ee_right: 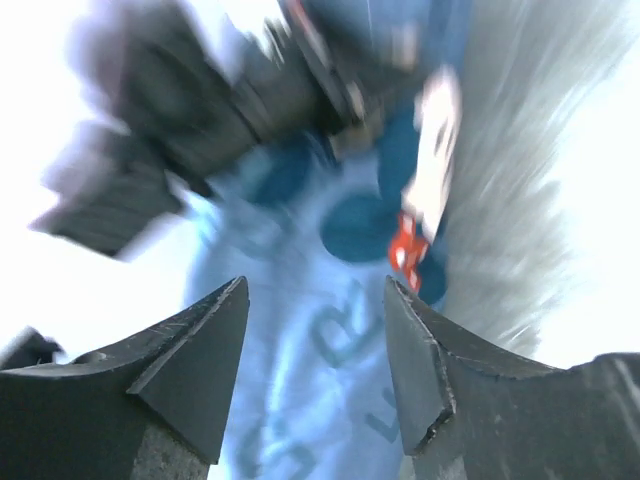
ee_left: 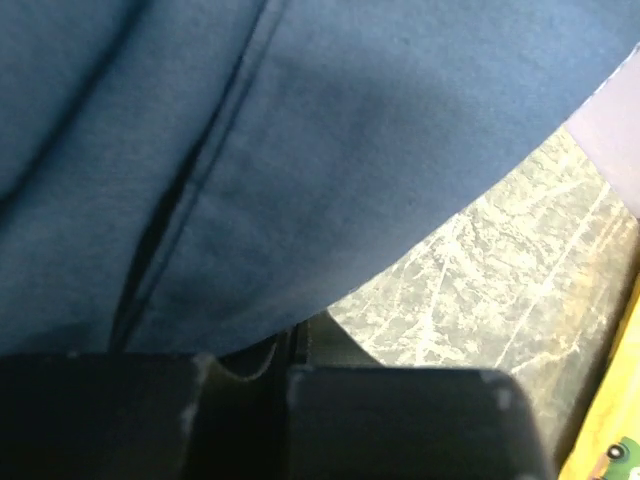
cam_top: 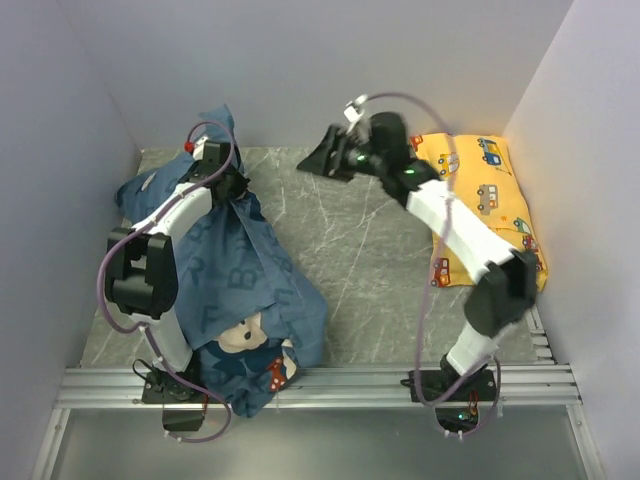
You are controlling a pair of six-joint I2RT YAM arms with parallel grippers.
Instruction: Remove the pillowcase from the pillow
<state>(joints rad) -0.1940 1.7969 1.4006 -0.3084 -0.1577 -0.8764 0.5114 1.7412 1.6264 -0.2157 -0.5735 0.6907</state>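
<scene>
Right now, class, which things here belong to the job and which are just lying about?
For the job:
pillowcase, gripped by the left gripper
right gripper, open
pillow, yellow, on the right side

Lying about:
nothing

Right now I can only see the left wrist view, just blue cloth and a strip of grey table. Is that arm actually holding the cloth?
Observer: It looks so. From above, the pillowcase hangs bunched from the left jaws down to the near edge of the table.
Operator: Where is the other arm?
Observer: The right jaws are open with nothing between them, and they point towards the left arm.
Operator: Is anything else out there?
Observer: A yellow pillow printed with vehicles lies on the right side, partly under the right arm.
</scene>
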